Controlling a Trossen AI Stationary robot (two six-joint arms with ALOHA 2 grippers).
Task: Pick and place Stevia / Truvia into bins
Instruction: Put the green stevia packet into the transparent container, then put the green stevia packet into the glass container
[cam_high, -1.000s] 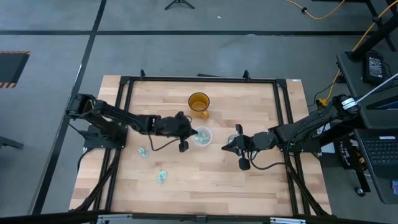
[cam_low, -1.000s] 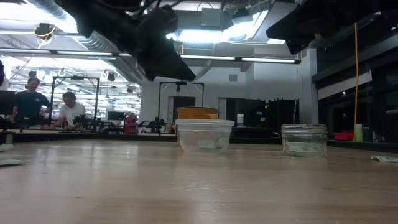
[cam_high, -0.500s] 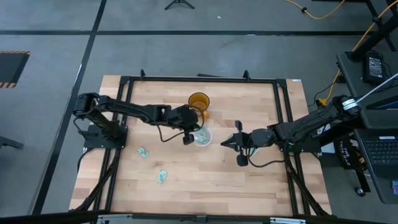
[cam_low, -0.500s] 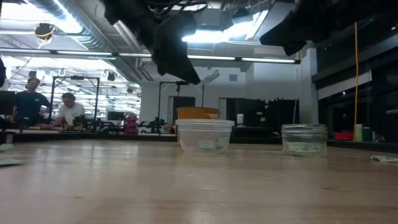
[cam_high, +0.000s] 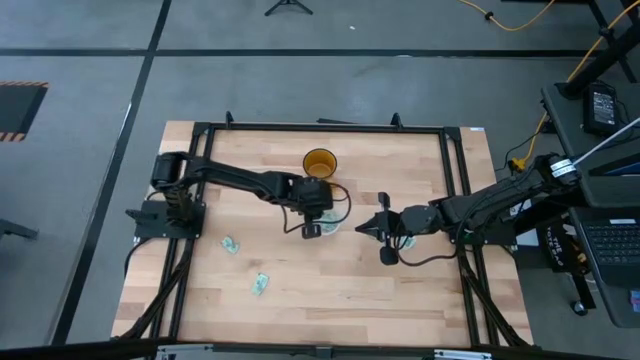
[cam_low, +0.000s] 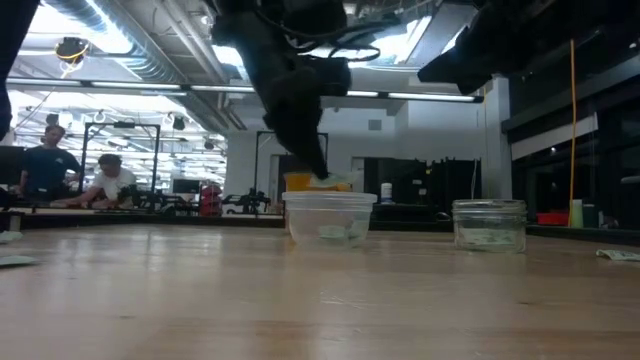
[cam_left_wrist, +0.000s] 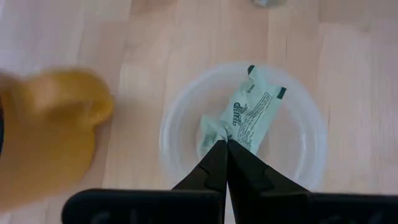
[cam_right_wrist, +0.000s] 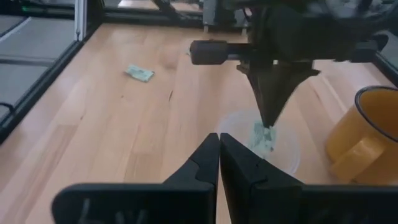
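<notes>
While pinching one green-and-white packet (cam_left_wrist: 247, 116) at its corner, the left tool (cam_left_wrist: 224, 147) hangs directly above the clear cup (cam_left_wrist: 311, 134), which sits just beside the amber cup (cam_high: 320, 163). Right tool (cam_right_wrist: 219, 149), fingers pressed together, waits near the clear cup's other side. Two packets (cam_high: 230, 244) lie on the counter (cam_high: 400, 290), well apart from the clear cup.

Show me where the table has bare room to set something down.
Bare: the wood in front of the clear cup, right of the loose packets. Crowded: the middle, where left gripper, right gripper and amber cup cluster.
</notes>
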